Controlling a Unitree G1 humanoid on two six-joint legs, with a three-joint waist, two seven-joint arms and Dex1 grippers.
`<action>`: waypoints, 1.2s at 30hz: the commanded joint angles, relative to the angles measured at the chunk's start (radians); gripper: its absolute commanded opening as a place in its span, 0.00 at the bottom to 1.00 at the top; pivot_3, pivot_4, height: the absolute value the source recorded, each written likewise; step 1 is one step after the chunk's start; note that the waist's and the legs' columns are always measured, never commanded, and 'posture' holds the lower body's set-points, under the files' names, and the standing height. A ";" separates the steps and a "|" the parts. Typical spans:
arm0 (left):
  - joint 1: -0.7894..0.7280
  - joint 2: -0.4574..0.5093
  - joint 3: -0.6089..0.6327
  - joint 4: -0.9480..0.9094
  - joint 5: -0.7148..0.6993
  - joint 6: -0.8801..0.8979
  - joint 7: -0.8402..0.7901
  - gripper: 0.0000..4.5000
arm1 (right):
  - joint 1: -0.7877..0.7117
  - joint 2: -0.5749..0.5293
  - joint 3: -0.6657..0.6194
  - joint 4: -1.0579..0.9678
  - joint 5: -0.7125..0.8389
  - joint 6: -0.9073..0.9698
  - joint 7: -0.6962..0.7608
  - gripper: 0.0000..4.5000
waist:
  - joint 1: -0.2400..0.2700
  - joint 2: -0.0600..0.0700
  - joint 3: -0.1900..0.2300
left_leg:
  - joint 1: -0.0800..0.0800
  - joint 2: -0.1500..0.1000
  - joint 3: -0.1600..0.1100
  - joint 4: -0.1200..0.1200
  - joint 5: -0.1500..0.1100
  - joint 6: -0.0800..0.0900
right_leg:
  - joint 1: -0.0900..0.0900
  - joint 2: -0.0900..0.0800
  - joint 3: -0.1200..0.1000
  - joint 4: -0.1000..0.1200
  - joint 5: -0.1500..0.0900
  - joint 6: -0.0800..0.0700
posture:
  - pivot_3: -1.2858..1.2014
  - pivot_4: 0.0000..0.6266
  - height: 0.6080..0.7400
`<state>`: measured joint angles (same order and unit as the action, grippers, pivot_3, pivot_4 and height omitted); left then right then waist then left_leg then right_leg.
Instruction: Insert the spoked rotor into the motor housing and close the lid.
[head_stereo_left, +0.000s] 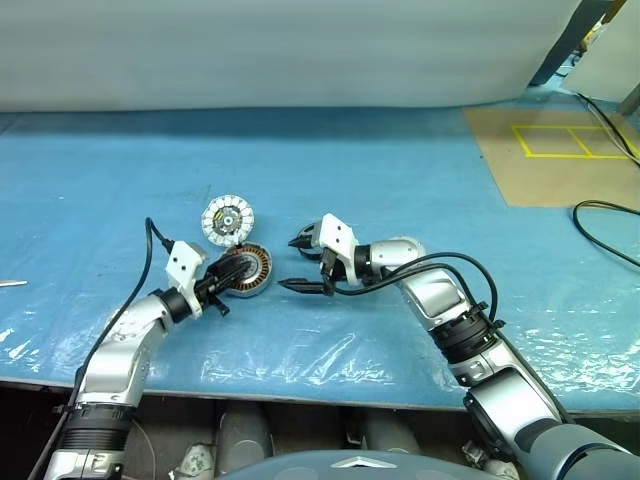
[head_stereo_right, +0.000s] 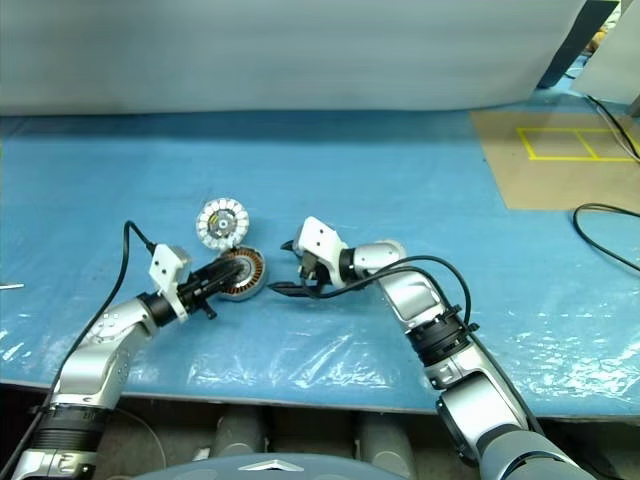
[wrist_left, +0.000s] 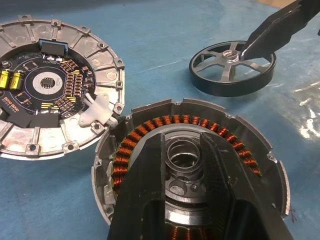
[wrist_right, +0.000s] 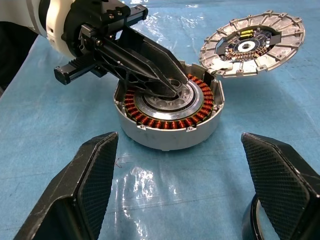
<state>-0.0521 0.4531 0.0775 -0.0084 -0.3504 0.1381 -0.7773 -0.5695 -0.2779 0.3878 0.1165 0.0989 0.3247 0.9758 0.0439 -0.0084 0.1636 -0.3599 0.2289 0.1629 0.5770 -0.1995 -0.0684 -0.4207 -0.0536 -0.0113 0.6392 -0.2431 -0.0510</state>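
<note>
While we looked down from the head cam, the motor housing sat on the blue table cover between our two arms, w/ the lid lying just behind it, pale-segment face up. Our left gripper reached into the housing from the left; our right gripper hovered just to the housing's right, jaws spread wide and empty.

From the left wrist cam, our black fingers ran close together over the housing's centre bore, apparently gripping the hub. We judged this was to pin the housing so it wouldn't slide. Copper windings ringed the bore. The lid showed its circuit-board side and touched the housing rim. The spoked rotor lay flat on the cover, well apart from the housing, w/ a right finger tip poised just over its spokes.

From the right wrist cam, our two right fingers stood far apart, nothing between them, one directly above the rotor's rim. We read that as lining up to pick the rotor; insertion and lid closing not yet done.
</note>
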 joint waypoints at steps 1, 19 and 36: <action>0.014 0.006 0.000 0.005 0.003 0.000 -0.008 0.15 | -0.004 0.005 -0.003 -0.008 0.000 -0.023 -0.002 0.92 | 0.000 0.000 0.000 | 0.000 0.000 0.000 0.000 0.000 0.000 | 0.000 0.000 0.000 0.000 0.000 0.000 | 0.52 0.24 1.00; 0.008 -0.022 0.094 -0.062 -0.127 0.058 0.022 0.68 | -0.004 0.012 -0.005 0.035 -0.012 -0.053 -0.014 0.92 | -0.002 0.000 0.000 | 0.000 0.000 0.000 0.000 0.000 0.000 | 0.000 0.000 0.000 0.000 0.000 0.000 | 0.52 0.24 1.00; -0.003 -0.016 0.023 -0.139 -0.111 0.122 0.042 0.01 | 0.005 0.021 0.002 0.094 -0.051 -0.115 -0.019 0.92 | -0.001 0.000 0.000 | 0.000 0.000 0.000 0.000 0.000 0.000 | 0.000 0.000 0.000 0.000 0.000 0.000 | 0.52 0.24 1.00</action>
<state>-0.0424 0.4245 0.1120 -0.0972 -0.4769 0.2534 -0.7369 -0.5693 -0.2616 0.3995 0.2246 0.0407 0.2261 0.9573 0.0425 -0.0085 0.1636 -0.3604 0.2292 0.1629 0.5769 -0.1995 -0.0683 -0.4210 -0.0534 -0.0113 0.6387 -0.2432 -0.0511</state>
